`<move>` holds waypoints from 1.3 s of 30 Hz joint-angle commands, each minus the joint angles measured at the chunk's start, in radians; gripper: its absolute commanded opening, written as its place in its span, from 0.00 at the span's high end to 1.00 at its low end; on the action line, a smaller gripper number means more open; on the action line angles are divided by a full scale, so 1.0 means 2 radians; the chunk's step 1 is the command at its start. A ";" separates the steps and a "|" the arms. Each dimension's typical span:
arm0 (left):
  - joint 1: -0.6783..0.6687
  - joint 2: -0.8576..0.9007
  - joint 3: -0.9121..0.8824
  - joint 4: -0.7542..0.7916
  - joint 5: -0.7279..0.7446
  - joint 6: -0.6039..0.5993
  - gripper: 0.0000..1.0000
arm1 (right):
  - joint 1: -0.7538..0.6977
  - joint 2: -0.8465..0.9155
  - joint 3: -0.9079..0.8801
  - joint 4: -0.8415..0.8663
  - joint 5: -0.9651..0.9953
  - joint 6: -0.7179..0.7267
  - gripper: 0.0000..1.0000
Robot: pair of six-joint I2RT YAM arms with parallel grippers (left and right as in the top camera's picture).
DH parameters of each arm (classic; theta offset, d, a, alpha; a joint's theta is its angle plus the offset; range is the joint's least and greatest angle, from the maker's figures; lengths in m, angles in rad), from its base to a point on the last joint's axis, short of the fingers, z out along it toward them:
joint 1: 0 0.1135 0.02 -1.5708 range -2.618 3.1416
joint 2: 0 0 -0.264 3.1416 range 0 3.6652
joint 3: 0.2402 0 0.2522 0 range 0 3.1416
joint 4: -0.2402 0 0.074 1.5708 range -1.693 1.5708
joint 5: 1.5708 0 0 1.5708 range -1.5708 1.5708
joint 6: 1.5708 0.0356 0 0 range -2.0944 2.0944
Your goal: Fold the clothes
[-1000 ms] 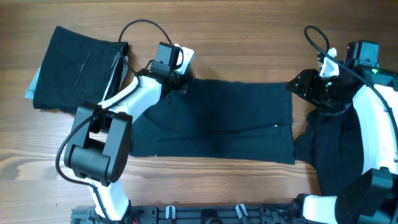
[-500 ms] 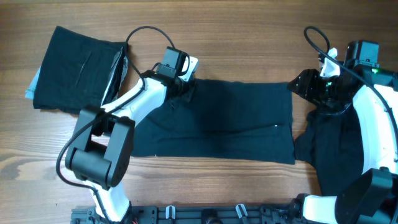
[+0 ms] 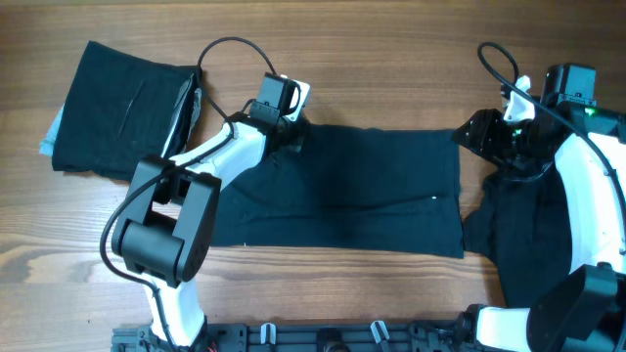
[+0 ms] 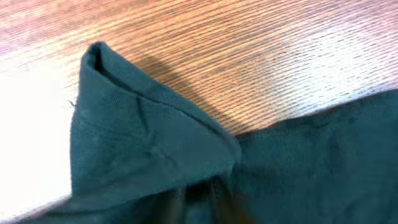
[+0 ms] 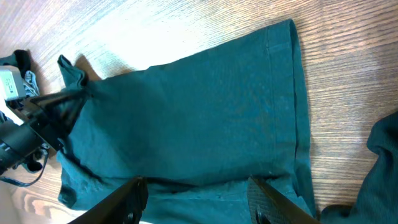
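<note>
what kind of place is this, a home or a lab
Probably a robotics lab bench, not a home: two robot arms at a wood-grain table, a dark garment spread flat between them, a folded stack beside it.

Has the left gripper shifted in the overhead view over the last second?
Yes. The left gripper has shifted slightly to the right, away from the folded stack, along the upper edge of the dark garment.

Matt, dark cloth garment (image 3: pixel 372 186) on grained, smooth wooden table (image 3: pixel 391 59).
</note>
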 commanded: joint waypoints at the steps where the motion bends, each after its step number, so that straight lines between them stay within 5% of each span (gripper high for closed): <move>1: 0.000 0.003 0.002 0.002 -0.024 -0.001 0.96 | 0.002 -0.004 0.002 0.000 0.006 -0.009 0.44; 9: 0.000 -0.053 0.044 -0.060 -0.064 -0.004 0.96 | 0.002 -0.004 0.002 0.004 0.006 -0.009 0.44; 12: -0.001 -0.060 0.044 -0.083 -0.009 -0.004 0.96 | 0.002 -0.004 0.002 0.009 0.006 -0.009 0.44; 19: -0.017 0.006 0.039 -0.114 0.037 -0.015 0.61 | 0.002 -0.004 0.002 0.014 0.011 -0.009 0.44; 22: -0.019 0.025 0.039 -0.093 0.030 -0.016 0.55 | 0.002 -0.004 0.002 0.013 0.011 -0.009 0.44; 35: -0.019 0.036 0.039 -0.040 -0.025 -0.015 0.56 | 0.002 -0.004 0.002 0.010 0.011 -0.009 0.44; 39: -0.019 0.057 0.039 -0.031 -0.024 -0.015 0.75 | 0.002 -0.004 0.002 0.010 0.011 -0.009 0.44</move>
